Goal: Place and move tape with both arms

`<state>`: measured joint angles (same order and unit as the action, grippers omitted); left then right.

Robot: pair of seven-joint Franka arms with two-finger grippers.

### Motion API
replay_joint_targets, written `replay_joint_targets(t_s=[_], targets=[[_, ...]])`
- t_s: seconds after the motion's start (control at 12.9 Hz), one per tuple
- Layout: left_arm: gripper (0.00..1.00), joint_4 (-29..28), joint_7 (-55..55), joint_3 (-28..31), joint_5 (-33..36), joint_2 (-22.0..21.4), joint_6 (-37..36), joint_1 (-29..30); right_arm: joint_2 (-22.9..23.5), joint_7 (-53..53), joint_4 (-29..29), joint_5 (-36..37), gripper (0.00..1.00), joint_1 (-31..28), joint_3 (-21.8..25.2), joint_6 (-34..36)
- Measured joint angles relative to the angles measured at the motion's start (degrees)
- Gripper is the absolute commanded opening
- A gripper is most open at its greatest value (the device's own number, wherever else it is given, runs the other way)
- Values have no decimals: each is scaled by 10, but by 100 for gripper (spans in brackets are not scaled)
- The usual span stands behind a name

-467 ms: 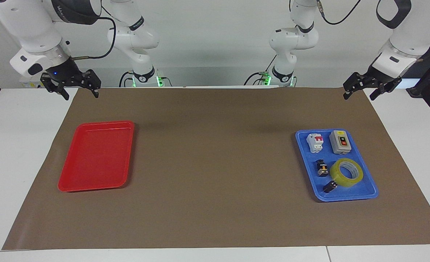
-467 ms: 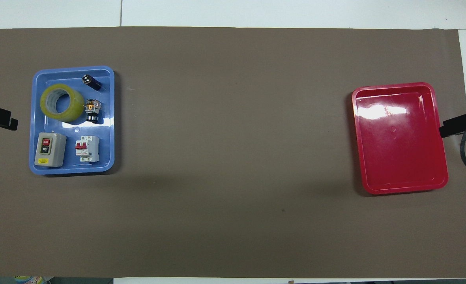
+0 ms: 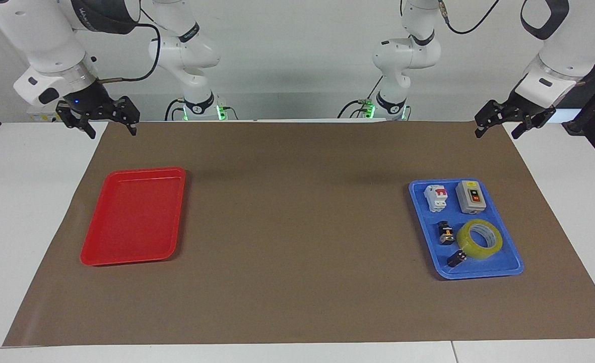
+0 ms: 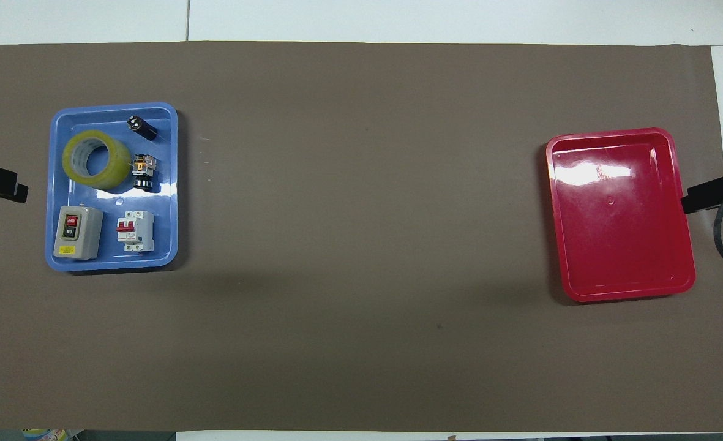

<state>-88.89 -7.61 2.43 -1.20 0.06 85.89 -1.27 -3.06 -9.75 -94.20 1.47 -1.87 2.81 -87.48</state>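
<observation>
The tape, a yellow translucent roll with a pale core, lies flat in the blue tray toward the left arm's end of the table. It sits in the part of the tray farther from the robots. My left gripper hangs open and empty over the mat's edge at that end, well apart from the tray. My right gripper hangs open and empty above the mat's edge at the right arm's end, beside the red tray.
Sharing the blue tray are a grey switch box, a white circuit breaker and two small black parts. Nothing lies in the red tray. A brown mat covers the table.
</observation>
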Motion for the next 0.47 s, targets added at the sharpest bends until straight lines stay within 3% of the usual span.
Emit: replay_joint_targets(t_s=[0.47], targets=[[100,-2,2,1,0,0,3,1,0,0,0,0,100,0,0,0]])
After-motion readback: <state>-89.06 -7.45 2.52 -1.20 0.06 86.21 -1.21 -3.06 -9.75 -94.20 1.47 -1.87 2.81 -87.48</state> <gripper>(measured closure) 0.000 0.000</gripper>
